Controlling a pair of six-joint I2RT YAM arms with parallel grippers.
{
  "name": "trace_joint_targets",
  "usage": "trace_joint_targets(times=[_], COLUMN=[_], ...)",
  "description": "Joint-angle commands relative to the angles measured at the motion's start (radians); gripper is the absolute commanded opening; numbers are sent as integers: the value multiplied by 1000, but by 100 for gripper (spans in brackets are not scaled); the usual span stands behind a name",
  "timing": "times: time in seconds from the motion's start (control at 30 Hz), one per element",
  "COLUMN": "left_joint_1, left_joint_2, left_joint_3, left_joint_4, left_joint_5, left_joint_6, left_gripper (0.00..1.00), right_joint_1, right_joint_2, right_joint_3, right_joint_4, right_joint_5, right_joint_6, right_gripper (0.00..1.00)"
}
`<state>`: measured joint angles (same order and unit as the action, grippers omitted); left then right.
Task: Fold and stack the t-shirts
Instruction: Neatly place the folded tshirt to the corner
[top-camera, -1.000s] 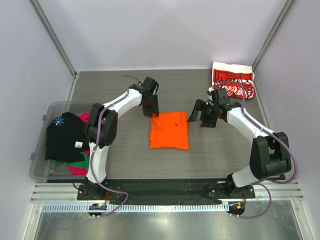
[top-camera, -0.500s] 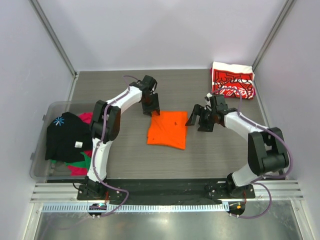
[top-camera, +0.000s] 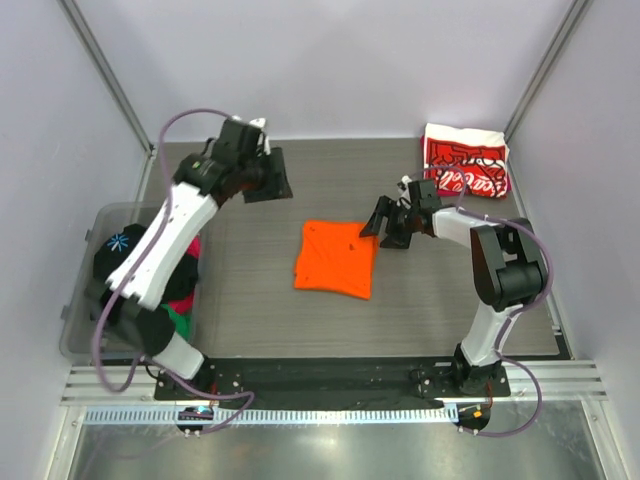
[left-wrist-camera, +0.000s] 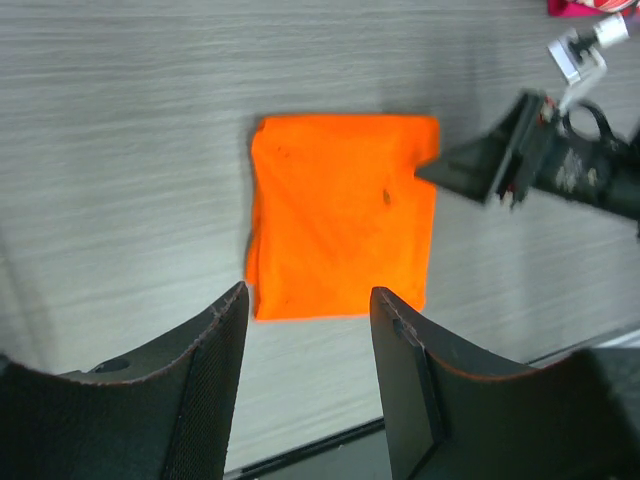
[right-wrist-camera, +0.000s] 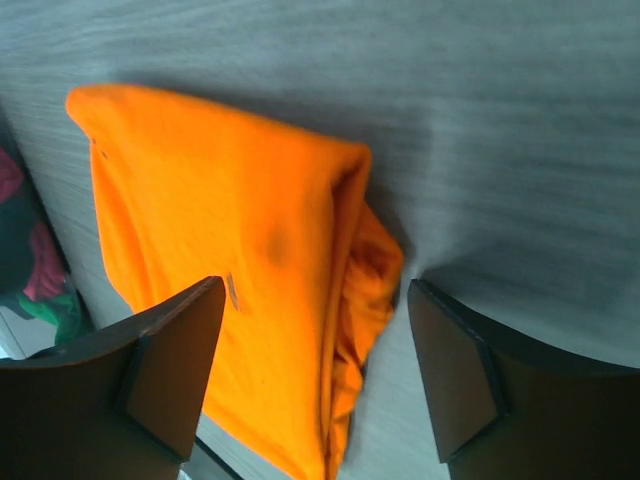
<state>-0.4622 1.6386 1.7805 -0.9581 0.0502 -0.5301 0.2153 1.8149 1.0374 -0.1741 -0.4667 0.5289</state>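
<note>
My right gripper (right-wrist-camera: 315, 290) has its fingers spread wide with nothing between them. One sits on each side of the thick, bunched corner of the orange shirt (right-wrist-camera: 220, 230). They are low over the cloth, though I cannot tell whether the tips touch it. I read this as a line-up for a pinch, since that corner is where the folded layers meet and one bite there could catch them all.

My left gripper (left-wrist-camera: 308, 310) is also parted and empty. It hangs high over the far left of the table (top-camera: 250, 310), looking down on the shirt from well apart. I judge that it is up there to leave the right arm room.

The orange shirt lies in the middle of the table as a folded rectangle, slightly skewed, so the folding looks done and the stacking is not. The red-and-white shirt (top-camera: 465, 160) lies folded in the far right corner, well apart from it, and is probably the base of the stack. On the left, a clear bin (top-camera: 75, 325) holds a black shirt (top-camera: 125, 265) over pink and green cloth, none of it folded.

If I grab only the top layer, I expect the fold to fall open.
</note>
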Motion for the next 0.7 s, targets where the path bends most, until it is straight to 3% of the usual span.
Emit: trace_joint_targets(times=[0.0,0.13,0.23,0.33,0.4,0.67], left_joint_1=[14,26,31,40,42,45], left_joint_2=[-146,-315,-417,-488,-533,-674], left_joint_3=[-191,-393,-522,-639,-687,-787], left_joint_4=[-16,2,41,83,102,110], left_joint_5=[-71,-118,-138,-125,-108,-199], left_joint_6=[42,45,45,36,44,79], left_gripper=[54,54,55,55,55,56], right_joint_1=[2,1,4,6,4,1], right_joint_2=[75,110,123,107,90,-57], right_joint_3=[10,-8,-28,-16,24,182], right_joint_4=[37,106,169,163,103,-149], right_joint_5=[30,-10,-49,-62,-56,109], right_joint_6=[-13,2,31,22,-25,-211], right_gripper=[79,63,46,23,2,1])
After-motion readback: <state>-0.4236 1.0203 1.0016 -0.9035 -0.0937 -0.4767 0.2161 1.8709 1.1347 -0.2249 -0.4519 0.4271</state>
